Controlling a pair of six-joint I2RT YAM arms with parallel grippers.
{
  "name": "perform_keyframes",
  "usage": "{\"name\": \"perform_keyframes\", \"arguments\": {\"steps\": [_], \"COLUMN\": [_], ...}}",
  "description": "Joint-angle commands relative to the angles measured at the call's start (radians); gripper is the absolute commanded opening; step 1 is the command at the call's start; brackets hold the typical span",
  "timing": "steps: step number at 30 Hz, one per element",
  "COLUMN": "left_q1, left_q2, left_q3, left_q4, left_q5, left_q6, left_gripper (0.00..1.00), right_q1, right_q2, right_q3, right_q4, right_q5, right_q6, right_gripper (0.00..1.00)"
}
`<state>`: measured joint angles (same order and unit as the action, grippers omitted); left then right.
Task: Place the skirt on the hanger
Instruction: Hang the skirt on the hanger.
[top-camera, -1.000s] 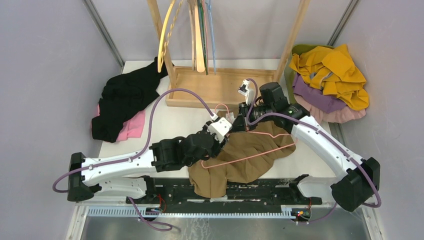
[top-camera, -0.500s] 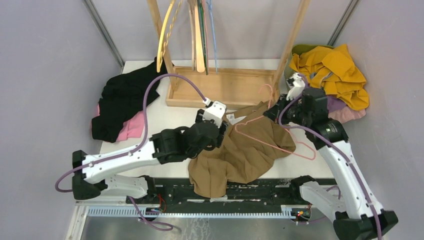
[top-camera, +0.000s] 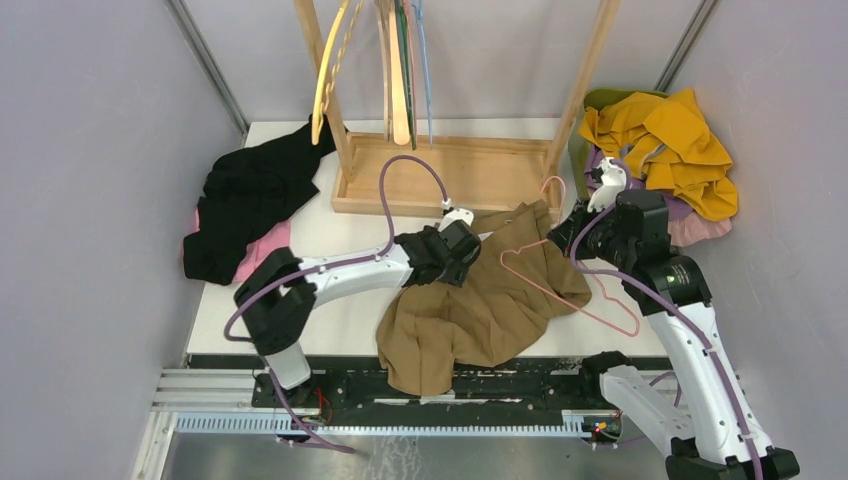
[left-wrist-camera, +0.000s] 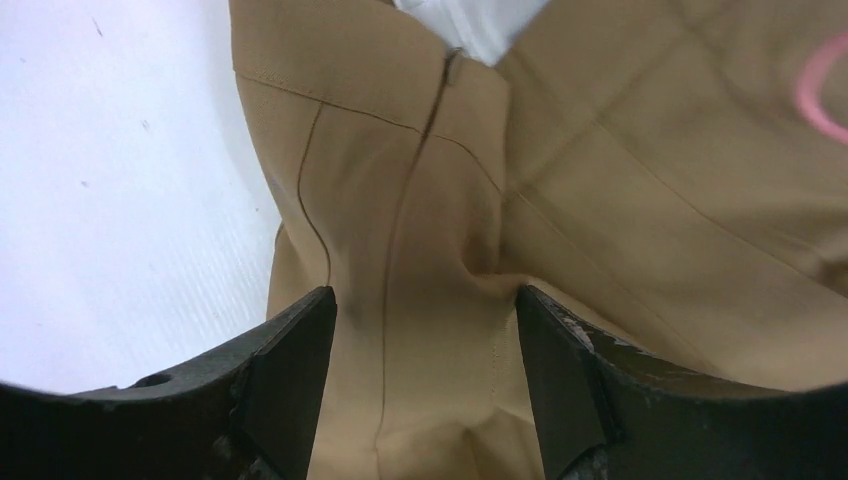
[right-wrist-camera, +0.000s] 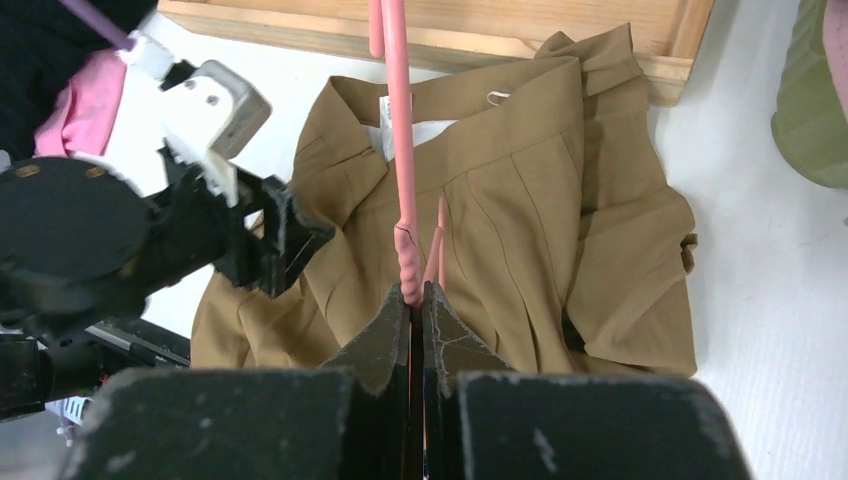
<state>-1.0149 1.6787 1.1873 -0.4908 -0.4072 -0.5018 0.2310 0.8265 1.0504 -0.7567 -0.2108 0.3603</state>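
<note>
I am watching the tan fabric skirt (top-camera: 480, 300) lying crumpled in the middle of the white counter (top-camera: 340, 235). Its waistband is pointing toward the base of the wooden rack (top-camera: 440, 175) and its lower part is spilling over the near edge between the two arm bases. On the right wrist view a white label (right-wrist-camera: 405, 135) is showing inside the open waistband. My right hand (right-wrist-camera: 418, 310) is gripping the thin pink hanger (right-wrist-camera: 402, 150), its two fingers pressed tight together on the neck. The stem is running across the skirt to the waistband, and from above the hook is sitting near the rack's right post. The hanger's frame is lying partly over the skirt's right side and partly past it over bare counter. My left hand (left-wrist-camera: 422, 300) is hovering low over the skirt's left side near the waistband. Its fingers (left-wrist-camera: 290, 380) are standing wide apart with a seamed fold of cloth between them, and it is holding nothing. A black garment (top-camera: 250, 195) is lying on a pink garment (top-camera: 265, 255) at the far left, and yellow garments (top-camera: 660, 145) are heaped at the far right.
</note>
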Motion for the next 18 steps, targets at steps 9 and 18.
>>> {"name": "perform_keyframes", "arguments": {"steps": [9,18], "left_q1": [0.032,0.027], "left_q2": [-0.079,-0.499], "left_q3": [-0.275,-0.796], "left_q4": [0.260,0.804], "left_q5": [-0.129,-0.163], "left_q6": [-0.137,-0.128], "left_gripper": [0.03,0.03], "right_q1": [-0.010,-0.011], "right_q2": [0.007,-0.027], "right_q3": [-0.011,-0.082], "right_q4": [0.087,0.230], "right_q5": [-0.105,-0.232], "right_q6": [0.000,0.056], "right_gripper": [0.01,0.01]}}
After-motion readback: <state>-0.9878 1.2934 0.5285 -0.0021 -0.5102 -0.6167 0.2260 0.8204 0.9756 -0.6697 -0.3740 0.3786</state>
